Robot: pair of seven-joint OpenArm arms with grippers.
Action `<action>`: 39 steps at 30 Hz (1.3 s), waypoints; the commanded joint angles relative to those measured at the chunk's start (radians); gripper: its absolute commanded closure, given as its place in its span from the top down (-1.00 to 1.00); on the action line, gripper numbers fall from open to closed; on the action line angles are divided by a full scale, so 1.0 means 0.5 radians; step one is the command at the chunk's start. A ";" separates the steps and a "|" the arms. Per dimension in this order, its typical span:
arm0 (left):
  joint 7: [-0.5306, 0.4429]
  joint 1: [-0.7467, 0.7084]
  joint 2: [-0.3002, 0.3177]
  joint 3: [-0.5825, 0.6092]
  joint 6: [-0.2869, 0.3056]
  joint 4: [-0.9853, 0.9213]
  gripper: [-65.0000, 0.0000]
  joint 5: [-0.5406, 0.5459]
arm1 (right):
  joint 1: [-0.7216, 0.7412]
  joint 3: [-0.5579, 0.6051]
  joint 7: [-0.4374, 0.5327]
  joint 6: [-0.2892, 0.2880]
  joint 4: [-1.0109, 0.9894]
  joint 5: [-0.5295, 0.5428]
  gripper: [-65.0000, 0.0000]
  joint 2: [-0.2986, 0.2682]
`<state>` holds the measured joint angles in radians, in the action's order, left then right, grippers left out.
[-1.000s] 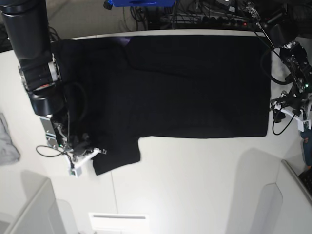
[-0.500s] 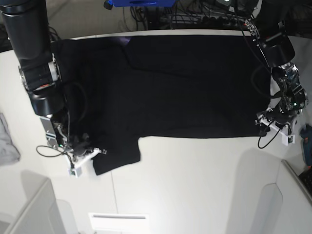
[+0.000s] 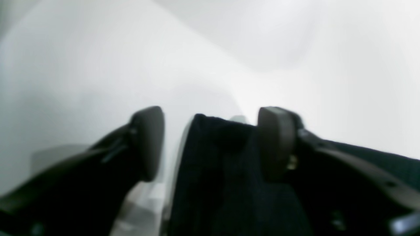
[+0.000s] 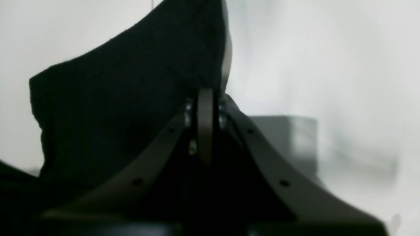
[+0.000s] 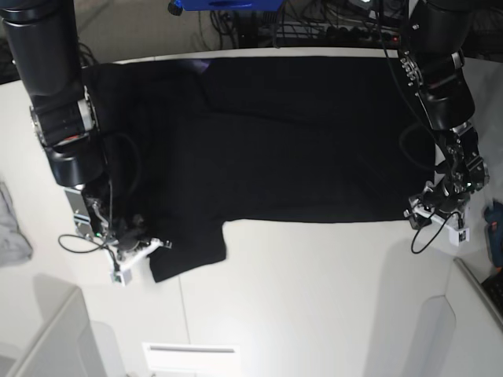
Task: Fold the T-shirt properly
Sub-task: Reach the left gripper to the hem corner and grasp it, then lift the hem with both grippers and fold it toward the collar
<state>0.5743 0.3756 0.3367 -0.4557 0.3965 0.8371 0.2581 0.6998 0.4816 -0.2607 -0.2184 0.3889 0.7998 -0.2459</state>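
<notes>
I see the T-shirt (image 5: 306, 137) spread flat, unfolded. My right gripper (image 4: 205, 98) clamps its sleeve; my left gripper (image 3: 210, 144) straddles the hem corner, jaws apart.

T-shirt (image 5: 299, 133) is lying spread on the table (image 5: 314, 298); right gripper (image 5: 135, 253) at eight o'clock, left gripper (image 5: 435, 214) at four o'clock, small cloth (image 5: 12, 232) at nine.

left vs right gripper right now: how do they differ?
The left gripper has its jaws apart, with the T-shirt corner between them, not yet pinched; the right gripper is shut on the T-shirt. The left sits at the hem corner, the right at the sleeve. Both are at the shirt's near edge, low over the table.
</notes>
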 commanded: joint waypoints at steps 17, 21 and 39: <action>0.025 -0.004 0.034 0.078 0.019 0.107 -1.00 0.022 | -0.112 -0.004 0.007 0.018 0.313 -0.027 -1.00 -0.093; 0.034 -0.148 0.031 0.075 0.019 0.405 -1.00 0.022 | -0.174 -0.004 0.007 0.070 0.463 -0.027 -1.00 -0.120; 0.200 -0.486 0.037 0.069 0.009 0.942 -1.00 0.394 | -0.505 -0.007 -0.002 0.472 1.399 -0.027 -1.00 -0.375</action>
<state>0.6949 0.1165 0.3355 -0.4171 0.3973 1.2881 0.4469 0.4206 0.4847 -0.2878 0.0193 1.0706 0.7845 -0.4194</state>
